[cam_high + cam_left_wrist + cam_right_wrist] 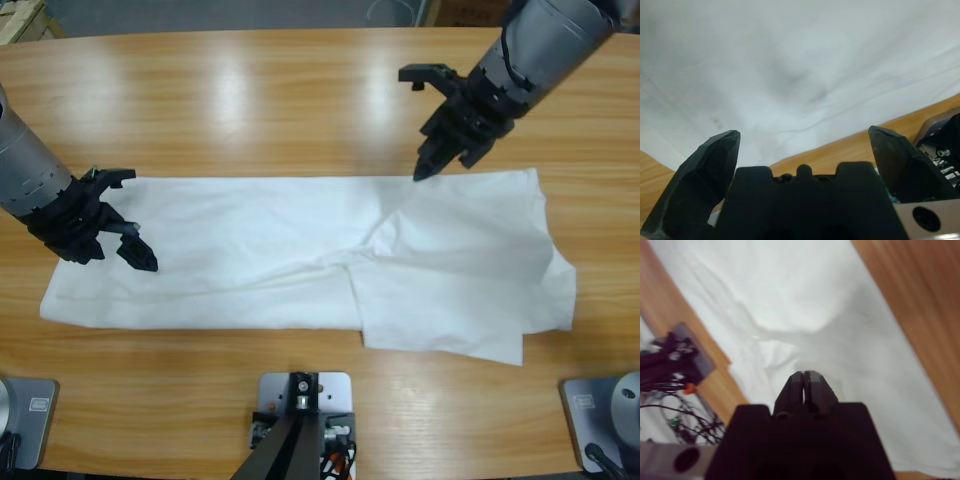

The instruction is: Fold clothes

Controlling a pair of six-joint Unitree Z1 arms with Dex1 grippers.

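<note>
Long wooden table (300,100) (glossy, pale glare patches on its far half), grey floor beyond.

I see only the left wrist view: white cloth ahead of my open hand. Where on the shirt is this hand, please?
Observer: In the high view, the left hand is over the left end of the T-shirt, which lies as a long band across the table.
Operator: And where is the other hand?
Observer: The right hand points down at the shirt's far edge, right of the middle.
Operator: Is it open as well?
Observer: No. The right wrist view shows its jaws shut together, and no cloth is seen between them.
</note>
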